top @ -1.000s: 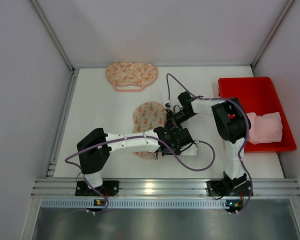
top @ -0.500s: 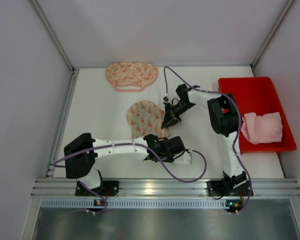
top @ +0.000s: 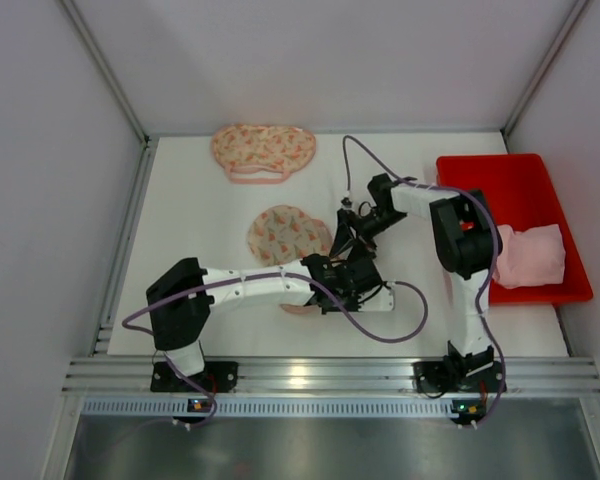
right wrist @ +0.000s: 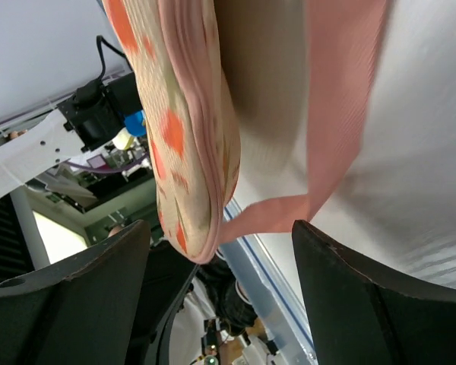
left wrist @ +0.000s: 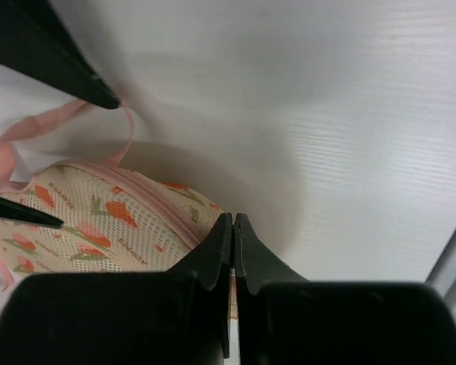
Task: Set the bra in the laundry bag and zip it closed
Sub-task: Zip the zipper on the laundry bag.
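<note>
The laundry bag [top: 280, 235] is a round mesh pouch with an orange floral print and pink trim, lying mid-table. A bra shows on its own at the back of the table. My left gripper [top: 330, 268] is shut on the bag's near-right edge; the left wrist view shows the jaws [left wrist: 233, 220] pressed together over the pink rim of the bag [left wrist: 99, 220]. My right gripper [top: 342, 232] stands open just right of the bag. In the right wrist view the bag's rim [right wrist: 175, 114] and its pink loop [right wrist: 342, 114] hang between the spread fingers [right wrist: 220, 228], untouched.
The floral bra with two lobes and a pink strap [top: 263, 150] lies at the back of the table. A red bin [top: 480, 180] at the right holds a pink cloth [top: 528, 255]. Walls close in on three sides.
My right gripper has opened and let go of the bag's edge. The left arm has barely shifted; the bag now lies rounder and slightly further left.
</note>
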You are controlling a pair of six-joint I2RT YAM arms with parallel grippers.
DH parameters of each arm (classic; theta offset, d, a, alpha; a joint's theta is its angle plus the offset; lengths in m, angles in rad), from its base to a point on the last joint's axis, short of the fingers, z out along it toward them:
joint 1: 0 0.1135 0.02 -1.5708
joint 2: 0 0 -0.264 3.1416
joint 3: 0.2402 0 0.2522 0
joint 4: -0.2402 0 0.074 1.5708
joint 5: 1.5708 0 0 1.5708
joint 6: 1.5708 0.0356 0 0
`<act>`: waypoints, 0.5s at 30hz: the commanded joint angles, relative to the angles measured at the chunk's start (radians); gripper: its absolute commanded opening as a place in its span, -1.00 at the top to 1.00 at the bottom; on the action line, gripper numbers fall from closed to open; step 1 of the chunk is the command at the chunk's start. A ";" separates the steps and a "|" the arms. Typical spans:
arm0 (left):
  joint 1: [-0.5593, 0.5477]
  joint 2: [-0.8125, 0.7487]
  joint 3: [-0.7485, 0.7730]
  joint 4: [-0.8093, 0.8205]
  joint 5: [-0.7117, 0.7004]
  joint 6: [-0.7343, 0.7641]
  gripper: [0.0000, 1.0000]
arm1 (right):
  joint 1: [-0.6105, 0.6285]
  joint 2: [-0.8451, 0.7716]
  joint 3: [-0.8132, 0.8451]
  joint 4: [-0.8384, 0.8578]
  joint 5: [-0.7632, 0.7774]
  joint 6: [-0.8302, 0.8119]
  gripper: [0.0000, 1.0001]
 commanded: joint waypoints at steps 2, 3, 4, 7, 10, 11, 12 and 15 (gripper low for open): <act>0.030 0.009 0.057 0.039 -0.023 0.013 1.00 | 0.021 -0.092 -0.057 0.022 -0.069 -0.022 -0.51; 0.030 0.009 0.062 0.040 -0.011 0.022 1.00 | 0.039 -0.086 -0.057 0.030 -0.083 -0.012 -0.51; 0.030 0.012 0.065 0.039 -0.011 0.019 1.00 | 0.048 -0.079 -0.051 0.033 -0.090 -0.009 -0.49; 0.030 0.008 0.065 0.039 0.003 0.027 1.00 | 0.082 -0.045 -0.010 0.036 -0.118 0.004 -0.13; 0.028 -0.010 0.047 0.039 0.031 0.028 1.00 | 0.090 -0.025 0.011 0.042 -0.107 0.013 0.54; 0.028 -0.023 0.037 0.037 0.037 0.028 1.00 | 0.090 -0.025 0.023 0.042 -0.104 0.013 0.71; 0.024 -0.027 0.016 0.036 0.043 0.027 1.00 | 0.082 -0.022 0.029 0.042 -0.103 0.016 0.97; 0.011 -0.060 -0.047 0.037 0.066 0.024 1.00 | 0.066 -0.014 0.063 0.035 -0.084 0.017 1.00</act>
